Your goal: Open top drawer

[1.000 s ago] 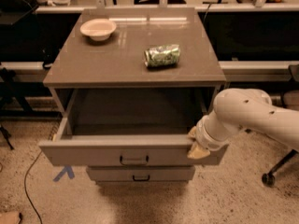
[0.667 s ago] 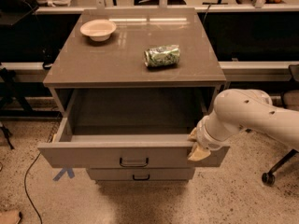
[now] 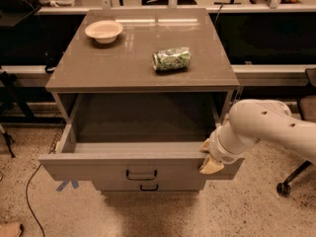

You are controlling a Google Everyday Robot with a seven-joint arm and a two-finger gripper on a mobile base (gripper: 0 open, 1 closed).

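Note:
The top drawer (image 3: 98,164) of the grey cabinet is pulled out towards me. Its deep grey interior (image 3: 143,120) shows empty, and its black bar handle (image 3: 141,174) sits at the centre of the front. My gripper (image 3: 208,156), at the end of the white arm (image 3: 266,127), is at the right end of the drawer front. One tan finger (image 3: 205,145) is inside the front's top edge and the other is outside, so it is shut on the front panel.
A narrower lower drawer (image 3: 148,185) shows closed below. On the cabinet top (image 3: 123,68) are a white bowl (image 3: 103,31) and a crushed green can (image 3: 171,59). A chair caster (image 3: 283,188) stands at the right. Blue tape (image 3: 66,184) and a cable (image 3: 28,191) lie on the floor at the left.
The top drawer has slid slightly further out towards me, and the gripper has moved with it at the right end of the front.

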